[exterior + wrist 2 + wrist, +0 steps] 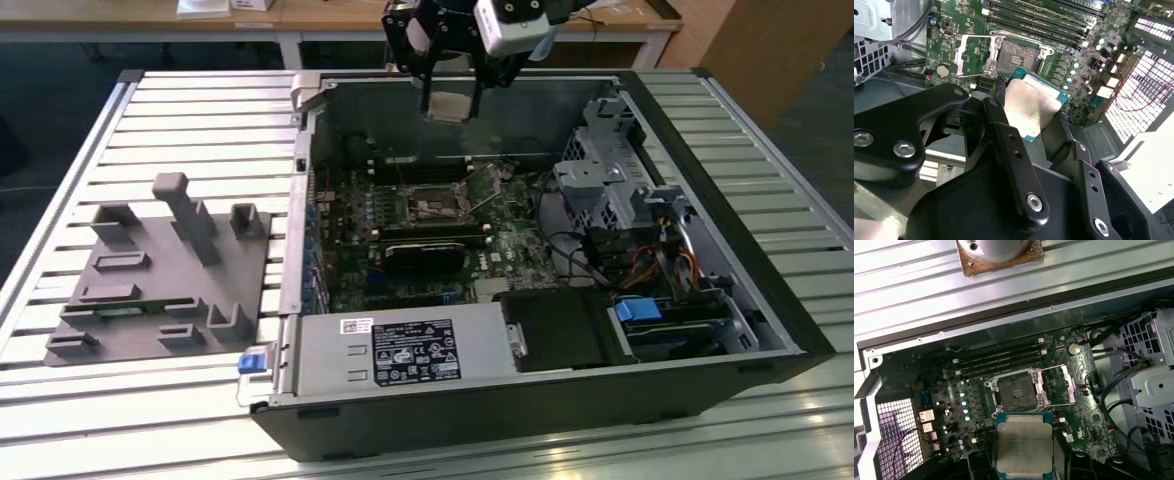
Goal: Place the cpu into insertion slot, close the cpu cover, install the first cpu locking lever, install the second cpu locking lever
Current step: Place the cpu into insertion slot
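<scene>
1. The hand (450,95) hangs over the motherboard in the open computer case (747,300). Its fingers are clamped on two opposite edges of the cpu (1024,445). In both wrist views the chip sits flat between them, pale metal top showing.
2. Over on the exterior view's left, a grey fixture block (154,270) rests on the slatted tabletop (200,100), well apart from the hand.
3. Into the middle now, on the green motherboard (400,240): the insertion slot (1015,390) lies bare, with a dark centre and no chip in it. The cpu is up in the air, apart from the slot and touching nothing but the fingers.
4. Just beside the slot, the cpu cover (1056,385) is swung back and lies open, its square window off the socket.
5. On the exterior view's right, the drive cage (601,185) and cabling sit clear of the action.
6. Progress, by the look of it: the chip is in the grip, but none of the four steps is done. It is not seated and the cover is open, so neither locking lever can be installed yet.
</scene>
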You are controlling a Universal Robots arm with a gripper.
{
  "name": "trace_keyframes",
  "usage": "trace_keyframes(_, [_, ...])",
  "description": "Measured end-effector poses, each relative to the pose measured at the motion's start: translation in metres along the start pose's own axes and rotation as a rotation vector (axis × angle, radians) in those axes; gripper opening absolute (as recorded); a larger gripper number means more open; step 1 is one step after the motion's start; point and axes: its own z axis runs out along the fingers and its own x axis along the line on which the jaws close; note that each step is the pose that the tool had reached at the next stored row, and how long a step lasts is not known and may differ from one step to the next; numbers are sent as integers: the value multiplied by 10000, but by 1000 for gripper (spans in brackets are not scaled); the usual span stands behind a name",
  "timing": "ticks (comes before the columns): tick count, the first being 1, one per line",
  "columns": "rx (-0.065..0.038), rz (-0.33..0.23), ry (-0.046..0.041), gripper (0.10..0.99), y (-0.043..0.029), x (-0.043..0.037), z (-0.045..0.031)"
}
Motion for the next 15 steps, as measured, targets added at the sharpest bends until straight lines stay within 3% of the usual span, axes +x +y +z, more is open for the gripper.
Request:
trace_keyframes(5, [-7,295,-27,537,0,0,5])
trace_keyframes(15, [-23,1707,-154,537,-7,19,29])
